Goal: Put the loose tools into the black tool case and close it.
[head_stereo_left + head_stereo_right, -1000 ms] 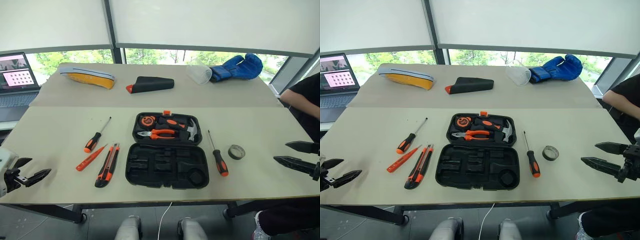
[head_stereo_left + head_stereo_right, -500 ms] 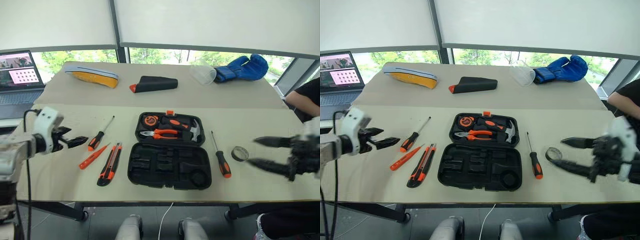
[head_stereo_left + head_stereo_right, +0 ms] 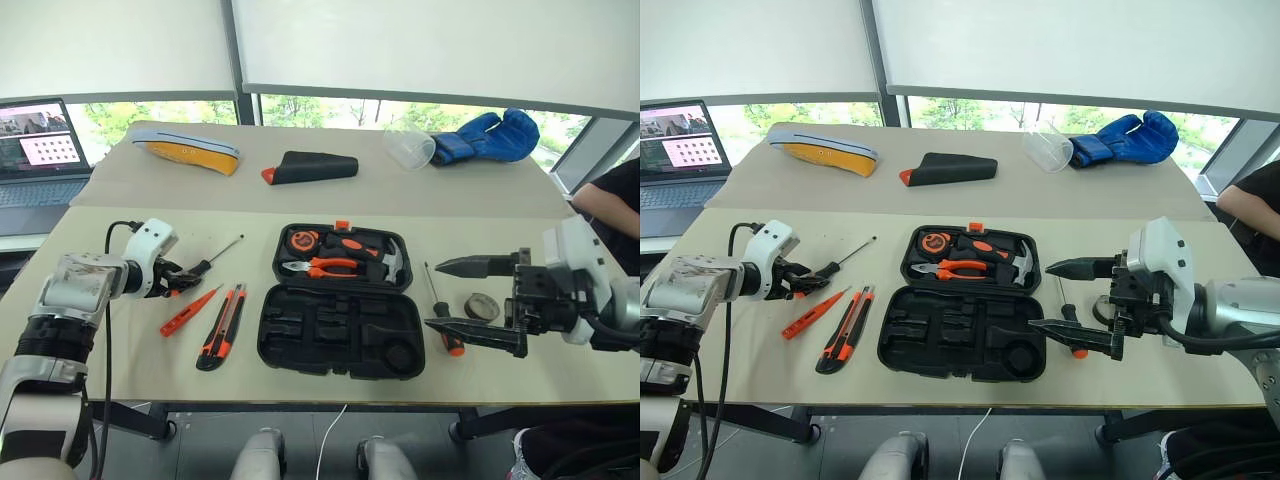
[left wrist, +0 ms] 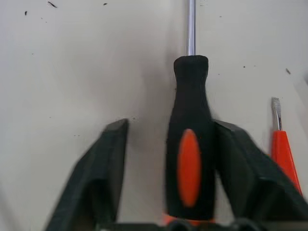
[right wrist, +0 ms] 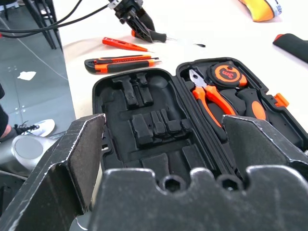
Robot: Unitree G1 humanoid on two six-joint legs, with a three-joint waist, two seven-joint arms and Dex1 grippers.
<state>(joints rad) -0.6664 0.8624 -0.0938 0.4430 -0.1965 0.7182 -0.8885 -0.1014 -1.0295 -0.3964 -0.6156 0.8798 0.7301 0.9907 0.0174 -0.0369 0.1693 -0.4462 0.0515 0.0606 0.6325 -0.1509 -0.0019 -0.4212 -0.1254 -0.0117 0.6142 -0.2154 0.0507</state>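
Note:
My left gripper (image 3: 182, 277) straddles the handle of a black-and-orange screwdriver (image 4: 189, 144) left of the black tool case (image 3: 340, 340). In the left wrist view one finger touches the handle and a gap stays at the other, so it is open. An all-orange tester screwdriver (image 3: 188, 312) and a utility knife (image 3: 220, 327) lie beside it. The case lies open, its near half showing bare slots. My right gripper (image 3: 432, 294) hovers open at the case's right edge, above the second screwdriver (image 3: 455, 348). The grey tape roll (image 3: 482, 305) lies just behind its fingers.
The case's far half holds pliers (image 3: 320, 267), a hammer and a tape measure (image 3: 298, 240). At the back are a laptop (image 3: 40, 150), a yellow-and-grey object (image 3: 190, 155), a black wedge pouch (image 3: 315, 167), a clear cup (image 3: 408, 145) and a blue glove (image 3: 485, 135). A person (image 3: 610, 205) sits at the right.
My left gripper has come in from the table's left edge to the screwdriver handle and narrowed around it. My right gripper has swung left from the table's right end to the case's edge.

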